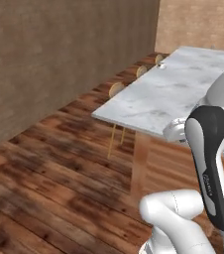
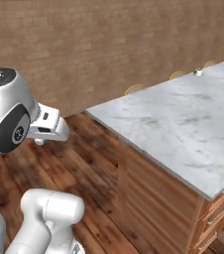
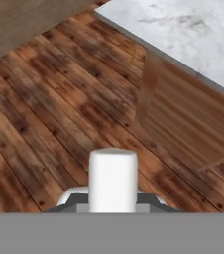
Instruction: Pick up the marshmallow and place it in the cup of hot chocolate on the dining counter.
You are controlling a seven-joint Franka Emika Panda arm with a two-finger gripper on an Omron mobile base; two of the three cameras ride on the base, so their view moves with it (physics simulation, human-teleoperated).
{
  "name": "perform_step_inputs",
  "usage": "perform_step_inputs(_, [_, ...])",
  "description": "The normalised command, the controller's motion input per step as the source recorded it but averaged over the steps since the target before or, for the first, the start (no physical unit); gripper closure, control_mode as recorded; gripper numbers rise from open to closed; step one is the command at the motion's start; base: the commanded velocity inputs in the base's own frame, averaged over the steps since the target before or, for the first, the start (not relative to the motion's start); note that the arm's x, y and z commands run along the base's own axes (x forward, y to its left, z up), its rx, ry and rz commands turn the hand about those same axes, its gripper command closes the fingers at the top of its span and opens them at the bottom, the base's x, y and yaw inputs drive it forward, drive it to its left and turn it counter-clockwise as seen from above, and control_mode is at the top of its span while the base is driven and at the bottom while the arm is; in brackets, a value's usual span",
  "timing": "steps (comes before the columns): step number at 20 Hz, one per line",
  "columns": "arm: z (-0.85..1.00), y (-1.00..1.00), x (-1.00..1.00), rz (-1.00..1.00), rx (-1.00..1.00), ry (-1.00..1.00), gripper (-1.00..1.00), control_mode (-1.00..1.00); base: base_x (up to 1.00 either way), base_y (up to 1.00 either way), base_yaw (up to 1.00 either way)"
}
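the marshmallow [image 3: 112, 179] is being clamped upright in the gripper [image 3: 112, 201], out over the wood floor [image 3: 44, 109] beside the dining counter [image 2: 183, 124]. the cup of hot chocolate [image 2: 198, 72] is sitting at the counter's far edge, well apart. during the carry, the soft lump is at risk of being squeezed out or dropped.

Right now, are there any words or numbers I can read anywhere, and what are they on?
Tiny pale lettering on the dark panel of the white robot arm: too small and blurred to read.
Long white-grey veined marble counter: no writing.
Small cup at the counter's far edge: too small to show any label.
White cylinder-shaped marshmallow held in the gripper: no writing.
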Motion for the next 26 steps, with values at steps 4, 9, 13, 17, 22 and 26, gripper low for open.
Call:
perform_step_inputs(4, [0.0, 0.0, 0.0, 0.0, 0.0, 0.0, 1.0, 1.0, 1.0, 0.76, -0.5])
perform_step_inputs(9, [0.0, 0.0, 0.0, 0.0, 0.0, 0.0, 1.0, 1.0, 1.0, 0.77, -0.54])
perform_step_inputs(13, [0.0, 0.0, 0.0, 0.0, 0.0, 0.0, 1.0, 1.0, 1.0, 0.82, -0.54])
perform_step_inputs(17, [0.0, 0.0, 0.0, 0.0, 0.0, 0.0, 1.0, 1.0, 0.93, 0.95, -0.49])
perform_step_inputs(22, [0.0, 0.0, 0.0, 0.0, 0.0, 0.0, 1.0, 1.0, 0.6, 1.0, -0.38])
perform_step_inputs(26, [0.0, 0.0, 0.0, 0.0, 0.0, 0.0, 1.0, 1.0, 0.61, 1.0, -0.39])
